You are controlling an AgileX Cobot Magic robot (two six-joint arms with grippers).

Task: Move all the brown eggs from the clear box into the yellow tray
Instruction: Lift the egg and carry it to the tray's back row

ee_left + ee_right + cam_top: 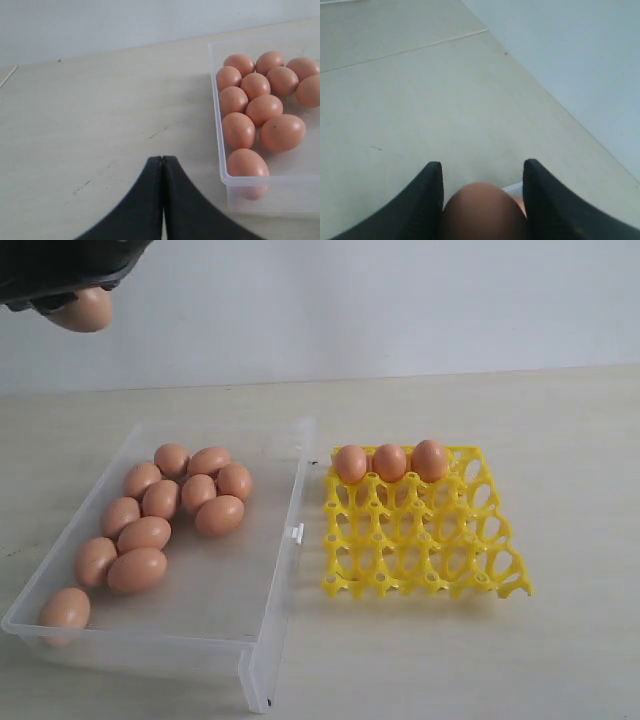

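Several brown eggs (pixel 160 498) lie loose in the clear box (pixel 285 570) on the left. In the back row of the yellow tray (pixel 420 540) sit three more eggs (pixel 389 462). High at the upper left of the exterior view, my right gripper (pixel 70 295) is shut on one brown egg (pixel 85 310). The right wrist view shows that egg (pixel 485 212) filling the gap between the black fingers of the right gripper (pixel 482 167). My left gripper (pixel 162 160) is shut on nothing, over bare table beside the box wall (pixel 220 130) and its eggs (pixel 255 85).
Box and tray stand side by side on a pale wooden table (pixel 560 440), with a small clasp tab (pixel 297 532) on the box wall that faces the tray. A light wall (pixel 400 300) runs behind the table.
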